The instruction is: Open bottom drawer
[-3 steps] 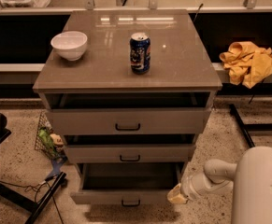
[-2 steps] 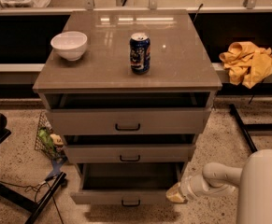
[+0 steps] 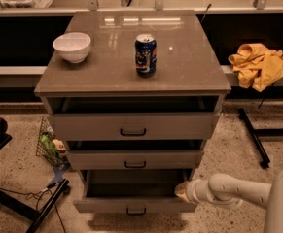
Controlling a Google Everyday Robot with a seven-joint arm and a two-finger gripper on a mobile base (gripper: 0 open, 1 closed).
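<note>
The bottom drawer (image 3: 131, 205) sat lowest in the grey-beige cabinet (image 3: 189, 67), its flat front drawn well forward of the cabinet's front edge, so that its plain grey inside showed. The middle drawer (image 3: 131, 159) and top drawer (image 3: 131, 125) above it stood out by less. The gripper (image 3: 182, 191) lay at the drawer's front right corner, by the upper rim. Whether it touched the rim could not be told, but it was clenched. The drawer looked like a stiff, empty box, probably light, that would slide only straight out. Its smooth front seemed to offer little purchase. The small black bar handle (image 3: 136, 211) at the middle of the front edge looked the surest hold, since a pull from the corner might skew the drawer and bind it. A soda can (image 3: 145, 55) and a white bowl (image 3: 72, 47) stood on top.
</note>
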